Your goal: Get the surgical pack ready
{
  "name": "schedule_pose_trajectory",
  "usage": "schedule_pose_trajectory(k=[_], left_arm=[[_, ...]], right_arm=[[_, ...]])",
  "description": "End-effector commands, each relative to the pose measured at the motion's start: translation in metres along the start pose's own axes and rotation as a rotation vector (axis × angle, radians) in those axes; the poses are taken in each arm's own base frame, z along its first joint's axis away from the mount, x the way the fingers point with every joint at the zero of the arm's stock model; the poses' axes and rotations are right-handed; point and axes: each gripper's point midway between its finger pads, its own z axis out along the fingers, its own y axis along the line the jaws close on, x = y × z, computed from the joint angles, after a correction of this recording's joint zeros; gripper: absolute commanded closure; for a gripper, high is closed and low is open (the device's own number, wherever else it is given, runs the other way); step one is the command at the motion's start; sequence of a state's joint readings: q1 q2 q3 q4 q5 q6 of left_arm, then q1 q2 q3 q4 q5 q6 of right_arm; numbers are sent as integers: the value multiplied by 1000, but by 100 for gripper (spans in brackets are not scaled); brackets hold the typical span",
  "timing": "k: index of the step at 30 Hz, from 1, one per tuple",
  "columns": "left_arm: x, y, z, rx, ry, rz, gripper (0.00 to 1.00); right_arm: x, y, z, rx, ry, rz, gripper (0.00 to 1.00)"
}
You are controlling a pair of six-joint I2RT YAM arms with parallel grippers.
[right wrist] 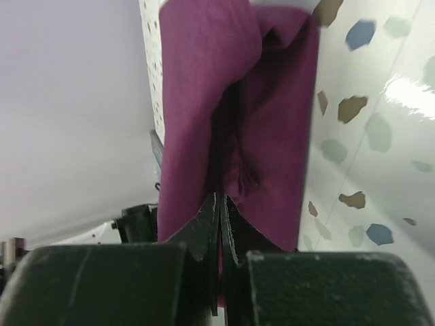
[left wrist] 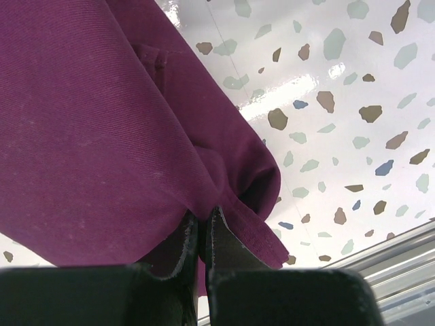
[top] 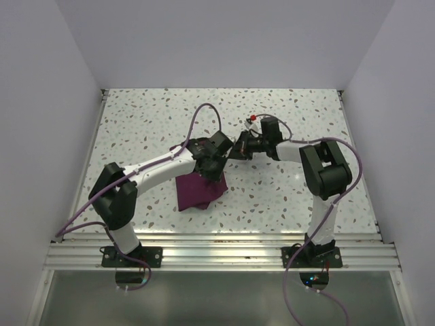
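Observation:
The surgical pack is a deep purple cloth, bunched and partly lifted near the middle of the speckled table. My left gripper is over its right part. In the left wrist view this gripper is shut on a fold of the cloth, and a hemmed corner hangs to the right of the fingers. My right gripper comes in from the right, close to the left one. In the right wrist view it is shut in front of a gathered ridge of the cloth, which stretches away from the jaws.
The terrazzo table is bounded by white walls on three sides. A ribbed metal rail runs along the near edge by the arm bases. The left arm's body shows just left of the cloth in the right wrist view.

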State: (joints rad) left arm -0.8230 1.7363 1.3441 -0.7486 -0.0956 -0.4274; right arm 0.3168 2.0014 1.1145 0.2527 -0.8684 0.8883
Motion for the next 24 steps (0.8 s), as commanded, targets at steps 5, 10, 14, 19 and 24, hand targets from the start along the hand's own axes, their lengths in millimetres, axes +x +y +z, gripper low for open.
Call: schedule_pose_trajectory(k=[5, 10, 14, 19, 24], left_arm=[[-21, -3, -20, 41, -87, -30, 100], [-22, -6, -18, 49, -81, -32, 100], [-22, -9, -13, 62, -74, -35, 100], [-16, -11, -7, 76, -57, -39, 100], [-7, -10, -12, 93, -59, -56, 73]], right_arm=[[49, 16, 28, -11, 143, -72, 100], [80, 35, 58, -93, 209, -55, 100], [84, 17, 67, -90, 207, -2, 100], [71, 0, 55, -94, 143, 73, 100], [36, -23, 7, -1, 62, 144, 100]])
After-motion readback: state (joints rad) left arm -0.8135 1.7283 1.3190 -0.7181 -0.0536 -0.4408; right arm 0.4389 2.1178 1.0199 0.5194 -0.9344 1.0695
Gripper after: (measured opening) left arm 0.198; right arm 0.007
